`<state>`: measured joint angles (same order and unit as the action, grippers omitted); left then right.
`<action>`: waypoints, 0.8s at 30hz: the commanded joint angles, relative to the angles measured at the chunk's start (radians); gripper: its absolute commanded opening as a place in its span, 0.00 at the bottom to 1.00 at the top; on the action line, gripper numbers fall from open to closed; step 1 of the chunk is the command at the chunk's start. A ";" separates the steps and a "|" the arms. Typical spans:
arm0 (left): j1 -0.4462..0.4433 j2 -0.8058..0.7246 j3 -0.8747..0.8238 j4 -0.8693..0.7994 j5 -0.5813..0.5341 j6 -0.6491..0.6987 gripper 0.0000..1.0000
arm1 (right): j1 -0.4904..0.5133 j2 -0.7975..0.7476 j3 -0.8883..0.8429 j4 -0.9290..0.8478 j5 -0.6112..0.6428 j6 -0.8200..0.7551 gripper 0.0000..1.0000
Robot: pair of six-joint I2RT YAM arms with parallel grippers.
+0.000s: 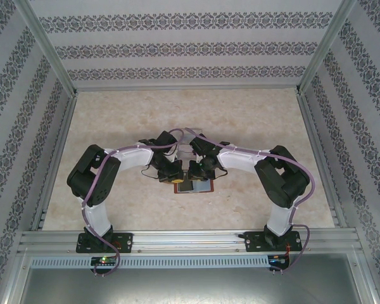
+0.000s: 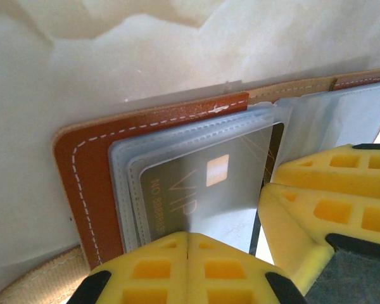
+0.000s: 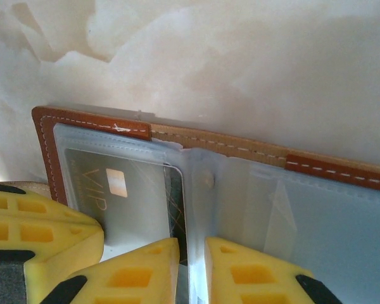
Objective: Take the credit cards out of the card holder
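On the left, your left arm (image 1: 95, 183) reaches in toward the middle of the table (image 1: 259, 114), where its left gripper (image 2: 187, 253) has its yellow fingertips pressed together with no gap, sitting at the near edge of the clear sleeve (image 2: 177, 136) inside the card holder (image 2: 88, 177). The card holder lies open and flat on the table, just near of both wrists in the top view, its reddish-brown leather edge with white stitching toward the far side. Under the sleeve you can see a grey credit card (image 2: 196, 183) marked VIP with a small pale chip, still tucked in its pocket on the left half. Just to the right, your right gripper (image 3: 191, 269) hangs over the fold of the card holder, touching or nearly touching the left gripper; its fingers (image 3: 253, 272) stand a narrow gap apart, and you cannot tell whether they pinch a sleeve leaf.
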<state>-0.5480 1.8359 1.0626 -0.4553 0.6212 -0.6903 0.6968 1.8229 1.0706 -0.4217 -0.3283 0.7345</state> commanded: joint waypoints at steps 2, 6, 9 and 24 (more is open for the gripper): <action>-0.011 0.026 0.008 0.007 -0.011 -0.010 0.00 | -0.004 0.033 -0.024 0.026 -0.023 0.005 0.20; -0.011 0.025 0.010 0.001 -0.011 -0.008 0.00 | -0.008 0.038 -0.029 0.022 -0.015 0.009 0.15; -0.010 0.021 0.013 -0.007 -0.014 -0.004 0.00 | -0.009 0.033 -0.027 -0.011 0.022 0.007 0.14; -0.010 0.003 0.009 -0.031 -0.038 -0.001 0.00 | -0.015 -0.006 -0.018 -0.108 0.104 -0.018 0.13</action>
<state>-0.5488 1.8359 1.0630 -0.4557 0.6201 -0.6899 0.6956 1.8183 1.0706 -0.4339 -0.3042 0.7300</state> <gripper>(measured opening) 0.051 0.127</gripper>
